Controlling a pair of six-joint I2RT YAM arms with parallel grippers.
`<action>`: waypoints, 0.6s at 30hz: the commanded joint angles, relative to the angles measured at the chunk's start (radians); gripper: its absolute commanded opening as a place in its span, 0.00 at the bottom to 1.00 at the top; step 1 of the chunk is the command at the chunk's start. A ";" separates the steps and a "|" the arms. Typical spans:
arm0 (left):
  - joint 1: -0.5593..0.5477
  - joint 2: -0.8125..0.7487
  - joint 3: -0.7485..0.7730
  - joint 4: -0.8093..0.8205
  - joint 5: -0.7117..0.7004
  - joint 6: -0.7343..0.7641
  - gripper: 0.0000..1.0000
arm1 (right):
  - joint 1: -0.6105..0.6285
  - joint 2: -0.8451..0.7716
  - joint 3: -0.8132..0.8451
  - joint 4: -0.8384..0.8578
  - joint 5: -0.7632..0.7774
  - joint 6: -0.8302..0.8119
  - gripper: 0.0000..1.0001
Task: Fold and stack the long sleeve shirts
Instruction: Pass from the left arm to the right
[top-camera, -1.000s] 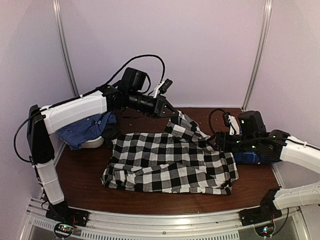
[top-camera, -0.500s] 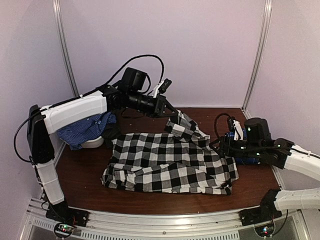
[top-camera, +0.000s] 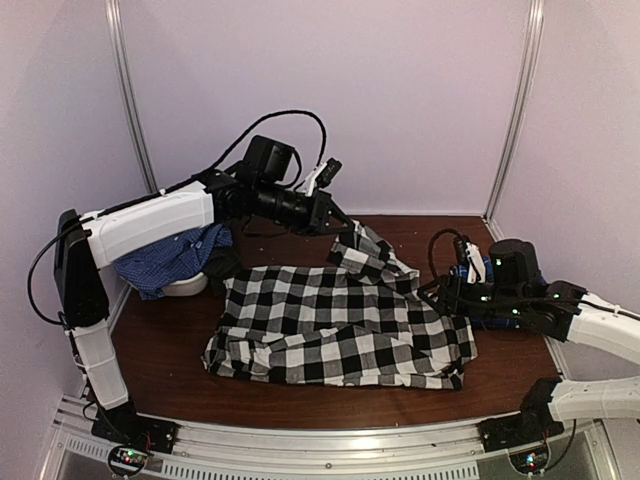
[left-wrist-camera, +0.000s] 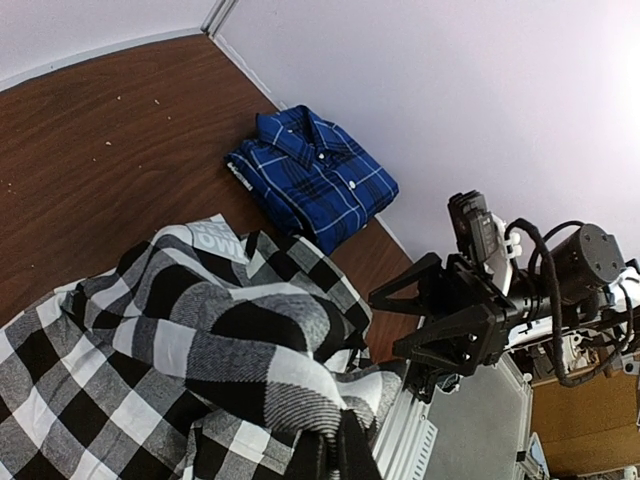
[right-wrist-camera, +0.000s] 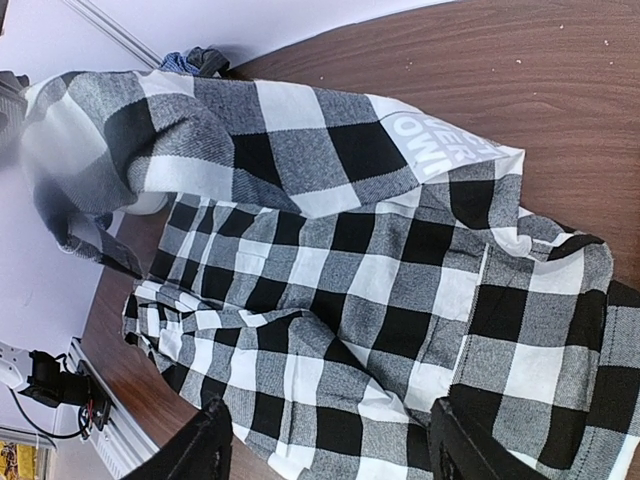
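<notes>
The black-and-white check shirt (top-camera: 340, 325) lies spread across the middle of the table. Its far upper edge is lifted off the wood, with my left gripper (top-camera: 345, 228) shut on it. In the left wrist view the check cloth (left-wrist-camera: 180, 340) bunches up into the closed left gripper (left-wrist-camera: 335, 455) at the bottom edge. The royal blue shirt (left-wrist-camera: 315, 175) lies folded at the far right, mostly hidden under my right arm in the top view (top-camera: 495, 318). My right gripper (top-camera: 440, 290) stands open over the check shirt's right edge (right-wrist-camera: 330, 270), its fingers (right-wrist-camera: 205, 445) wide apart and holding nothing.
A heap of blue checked cloth (top-camera: 170, 255) rests on a white rounded object (top-camera: 185, 285) at the far left, under the left arm. Walls close the table at the back and sides. A metal rail (top-camera: 330, 440) runs along the near edge.
My right arm has swung right and lower, toward the shirt's right edge, its jaws still open. The left arm keeps the lifted edge in the same place.
</notes>
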 joint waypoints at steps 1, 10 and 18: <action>0.000 0.009 0.039 0.014 -0.006 -0.004 0.00 | 0.002 0.008 -0.020 0.038 -0.007 0.001 0.68; 0.000 0.012 0.033 0.015 0.001 -0.001 0.00 | 0.002 0.009 -0.019 0.039 -0.007 0.006 0.68; 0.000 0.012 0.033 0.015 0.002 -0.002 0.00 | 0.002 0.015 -0.005 0.023 -0.006 0.001 0.69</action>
